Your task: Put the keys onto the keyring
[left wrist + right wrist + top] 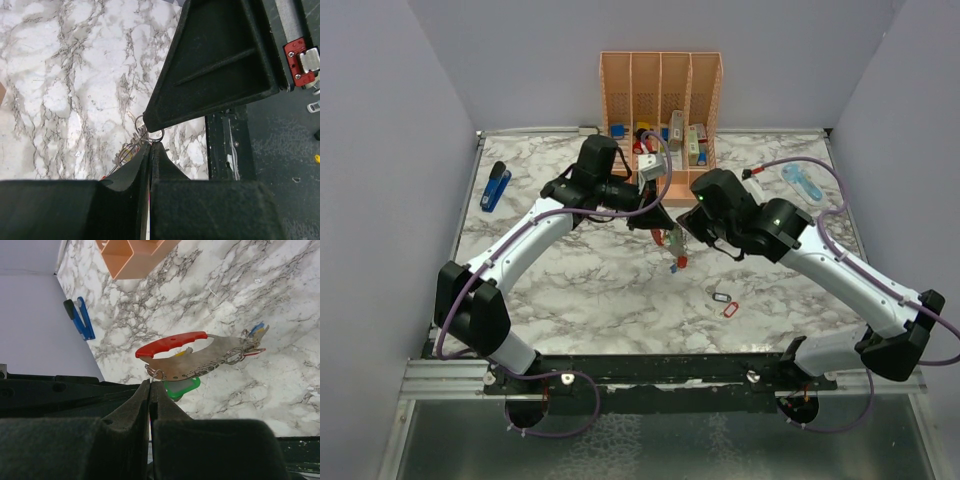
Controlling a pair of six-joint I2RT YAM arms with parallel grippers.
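Red crescent keyring [172, 345] bears chain [220, 362], green-tagged key [182, 388].

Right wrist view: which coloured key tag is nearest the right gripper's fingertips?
The green tag, under the keyring beside the right gripper; the blue tag and red tag hang at the chain's far end.

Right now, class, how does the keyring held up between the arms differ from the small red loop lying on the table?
The keyring is much bigger than the small red loop. The keyring hangs above the table; the small red loop lies flat on it. The keyring pairs a red grip with a grey metal plate, keys dangling; the small red loop looks bare. Both show red.
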